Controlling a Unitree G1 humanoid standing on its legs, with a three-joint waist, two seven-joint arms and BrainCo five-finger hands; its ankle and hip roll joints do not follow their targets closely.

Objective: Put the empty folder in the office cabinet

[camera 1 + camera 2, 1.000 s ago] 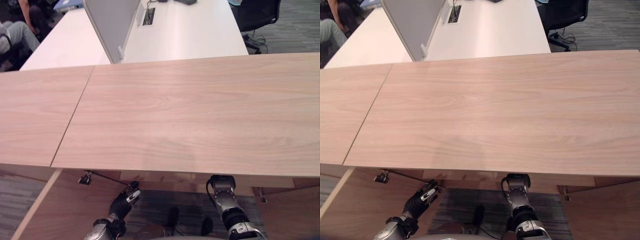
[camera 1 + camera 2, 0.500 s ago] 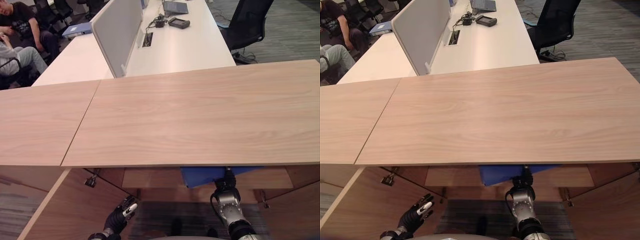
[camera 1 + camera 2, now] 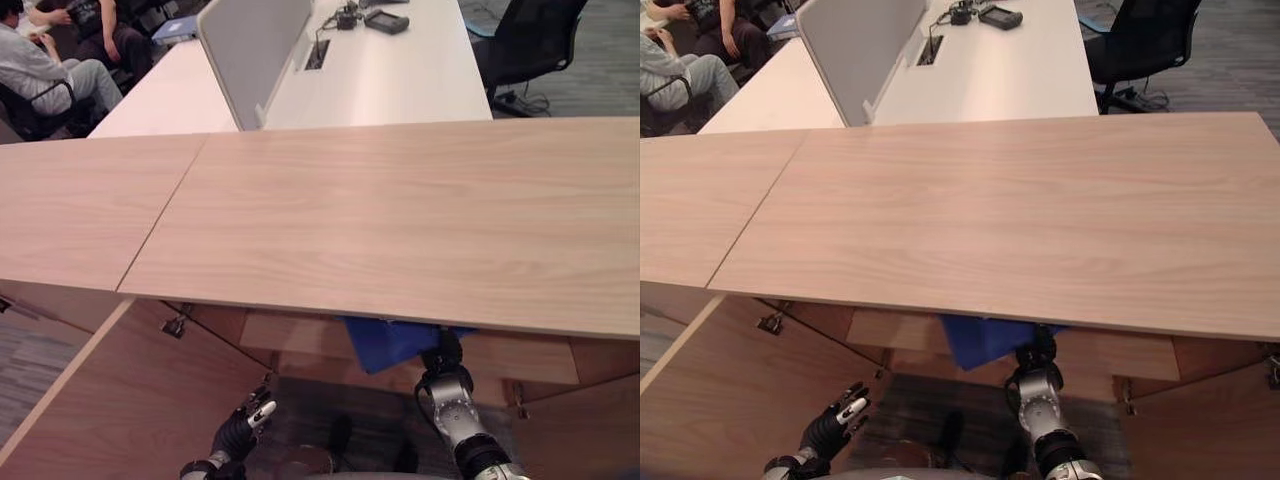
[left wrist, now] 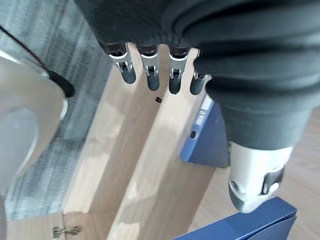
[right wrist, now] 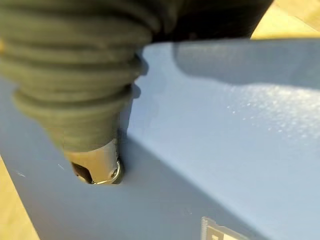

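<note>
Left eye view gives me the wide wooden surface (image 3: 400, 215) of the office cabinet (image 3: 730, 400) running across the middle, and under its front edge the blue folder (image 3: 385, 342) pokes out of the open compartment, tilted, with one corner hanging forward. My right hand (image 3: 445, 362) reaches up from below and meets the lower edge of the folder. In the right wrist view I see the dark cover and thumb pressed against the folder's blue face (image 5: 225, 130); I cannot tell how the fingers on this hand sit, since they are hidden behind the folder. A pale label (image 5: 220, 232) shows on the folder's spine, but I can read no writing on it.

My left hand (image 3: 835, 425) hangs lower, in front of the open cabinet door (image 3: 110, 400), well apart from the folder, holding nothing. In the left wrist view its fingers (image 4: 150, 75) are straight and side by side, pointing at the cabinet's wooden panels, with blue folders (image 4: 210, 135) standing inside beyond them.

Behind the cabinet I see a white desk (image 3: 390, 70) with a grey divider (image 3: 245, 45), a black office chair (image 3: 535, 35), and seated people (image 3: 45, 65) at the far left.
</note>
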